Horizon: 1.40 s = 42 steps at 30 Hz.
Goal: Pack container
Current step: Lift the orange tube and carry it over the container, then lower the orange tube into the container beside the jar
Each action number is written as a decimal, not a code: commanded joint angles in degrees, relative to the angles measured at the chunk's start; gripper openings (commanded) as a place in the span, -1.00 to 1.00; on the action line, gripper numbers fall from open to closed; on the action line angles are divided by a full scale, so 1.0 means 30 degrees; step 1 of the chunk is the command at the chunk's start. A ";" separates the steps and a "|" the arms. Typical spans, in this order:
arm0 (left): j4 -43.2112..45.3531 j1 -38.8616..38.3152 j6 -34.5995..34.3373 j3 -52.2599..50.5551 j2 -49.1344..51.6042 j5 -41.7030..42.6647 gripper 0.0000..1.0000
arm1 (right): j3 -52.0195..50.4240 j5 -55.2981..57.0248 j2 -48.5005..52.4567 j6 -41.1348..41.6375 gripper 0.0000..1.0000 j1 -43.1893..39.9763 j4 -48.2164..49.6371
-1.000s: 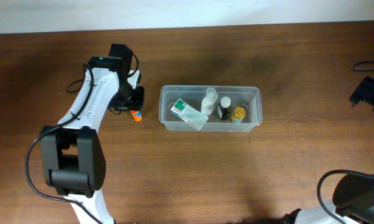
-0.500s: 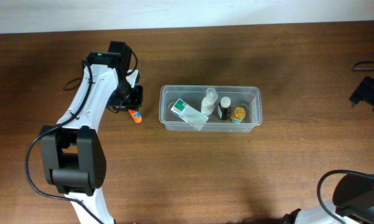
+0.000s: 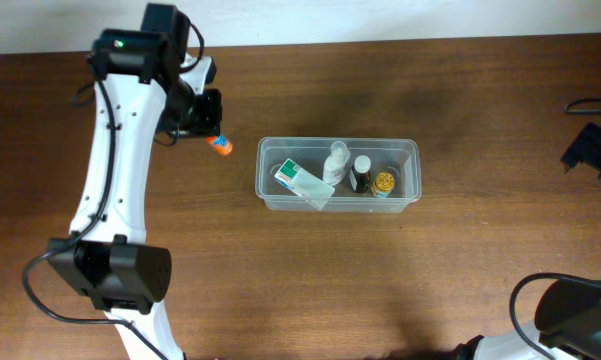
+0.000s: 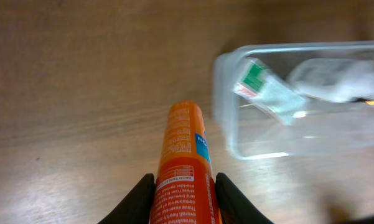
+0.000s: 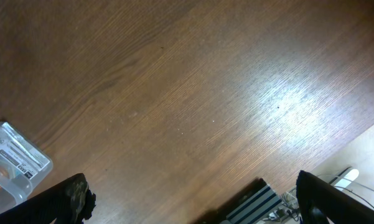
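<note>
**Orange tube up in the left jaws, tub waiting mid-bench**

Overhead first: the container (image 3: 337, 142) sits about mid-bench, its long side running parallel to the far edge. Already inside are a green-and-white box (image 3: 302, 183) leaning at the left end, a clear bottle (image 3: 337, 160), a dark bottle (image 3: 360, 175) and a gold-capped jar (image 3: 384, 183). The left gripper (image 3: 212, 135) is out toward the far-left corner of the bench, and an orange tube (image 3: 221, 147) pokes from it, near the tub's far-left corner but apart from it.

Left wrist now: the jaws are clamped on the tube's lower body, one finger on each side, and its nose points toward the tub's short wall. From this angle the tube looks clear of the bench. The tub's thin, see-through wall shines under the light, so I'd call it light, slick and a bit flexible. A bump from the tube could slide it along the bench. If it needs steadying, the rolled rim at a short end looks the stiffest place to pinch, and the bowed side walls the poorest.

Right wrist: the right gripper (image 5: 196, 202) hangs over bare wood toward the right edge, jaws spread wide with nothing between them. One corner of the tub just peeks in at the left of its view.
</note>
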 commanded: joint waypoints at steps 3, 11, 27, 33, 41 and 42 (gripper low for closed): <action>-0.1056 -0.1027 0.0109 0.2914 -0.0015 0.1413 -0.43 | -0.0058 -0.0102 0.0102 0.0175 0.97 -0.0036 0.0015; -0.1537 -0.4291 0.0109 0.3446 -0.0007 0.1384 -0.42 | -0.0058 -0.0109 0.0102 0.0175 0.96 -0.0036 0.0015; 0.1319 -0.9122 0.0087 0.1800 0.0729 0.1035 -0.41 | -0.0066 -0.0102 0.0102 0.0175 0.97 -0.0036 0.0015; 0.1661 -0.9763 0.0087 0.1545 0.2018 0.0750 -0.41 | -0.0066 -0.0109 0.0102 0.0175 0.97 -0.0036 0.0015; 0.1668 -1.0069 0.0087 0.1537 0.3555 0.0750 -0.41 | -0.0066 -0.0109 0.0102 0.0175 0.97 -0.0036 0.0015; 0.1661 -1.0091 0.0087 0.1508 0.3657 0.0750 -0.41 | -0.0066 -0.0102 0.0102 0.0175 0.97 -0.0036 0.0015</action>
